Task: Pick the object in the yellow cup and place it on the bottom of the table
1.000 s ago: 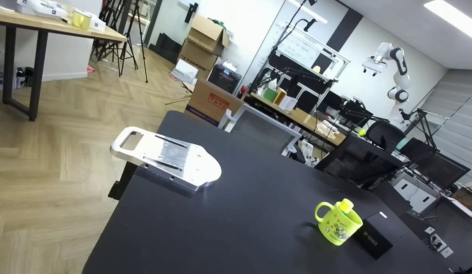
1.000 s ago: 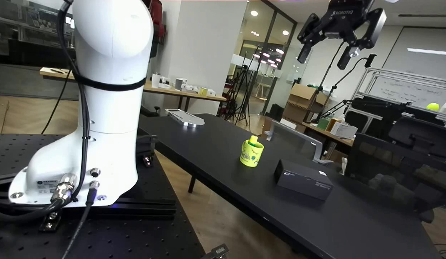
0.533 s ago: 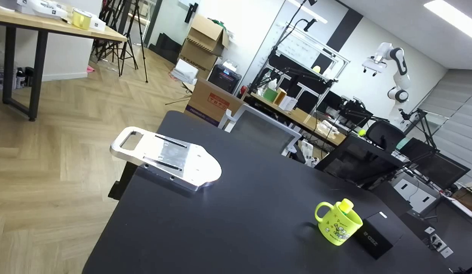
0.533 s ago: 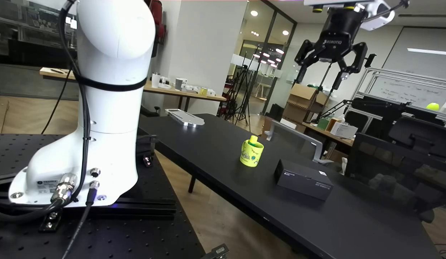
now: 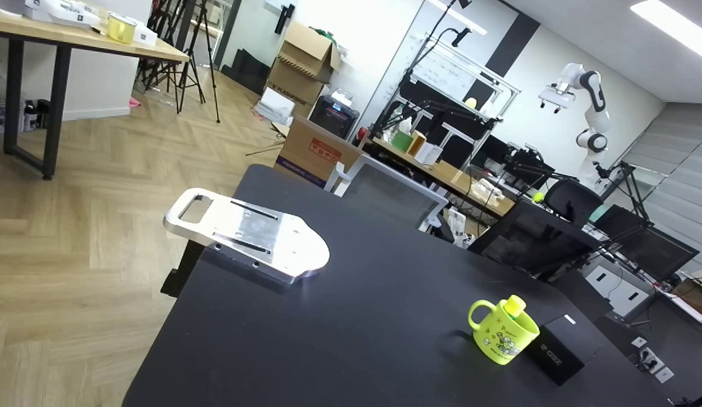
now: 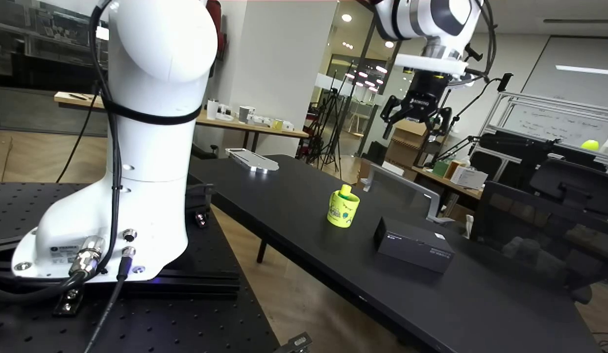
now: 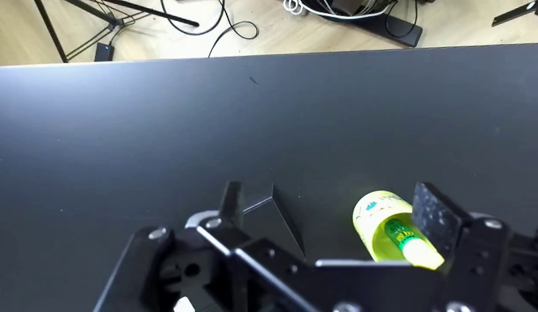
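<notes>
The object is a green stick with a yellow-green cap (image 5: 515, 306), standing tilted in the yellow cup (image 5: 500, 336). Its capped end sticks out above the rim. Object (image 6: 345, 190) and cup (image 6: 342, 213) show alike in an exterior view. The cup stands upright on the black table (image 5: 351, 328). My gripper (image 6: 408, 137) is open and empty, high above the table and up and to the right of the cup there. In the wrist view the gripper (image 7: 329, 193) has its fingers wide apart. The cup (image 7: 379, 212) and object (image 7: 401, 234) lie below, near the right finger, which partly covers them.
A black box (image 6: 414, 245) lies on the table near the cup; it also shows in the wrist view (image 7: 269, 221). A silver flat metal device (image 5: 254, 232) lies at the table's far end. A grey-framed chair (image 6: 406, 191) stands against the table's edge.
My gripper has come down and moved left in an exterior view, staying open. Dark bits have appeared at the right edge of an exterior view. Cup, object and box have not moved.
</notes>
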`<state>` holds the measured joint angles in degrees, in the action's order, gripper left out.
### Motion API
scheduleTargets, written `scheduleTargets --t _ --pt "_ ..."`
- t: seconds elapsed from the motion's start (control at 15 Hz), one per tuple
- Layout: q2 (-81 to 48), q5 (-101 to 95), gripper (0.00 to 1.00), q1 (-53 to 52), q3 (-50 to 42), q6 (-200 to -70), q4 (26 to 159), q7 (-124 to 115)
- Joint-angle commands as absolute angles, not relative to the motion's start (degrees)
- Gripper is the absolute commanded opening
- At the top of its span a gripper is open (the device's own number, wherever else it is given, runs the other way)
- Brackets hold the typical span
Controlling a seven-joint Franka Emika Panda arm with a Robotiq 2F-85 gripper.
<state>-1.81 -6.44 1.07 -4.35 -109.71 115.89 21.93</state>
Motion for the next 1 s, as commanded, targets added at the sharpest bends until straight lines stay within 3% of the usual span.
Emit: scheduleTargets --t 0.0,0.93 --pt "-9.43 -6.32 1.00 0.09 -1.36 -107.81 108.53 23.07" --pt "-16.40 -7.12 1.00 -2.27 3.91 -109.13 103.96 24.00"
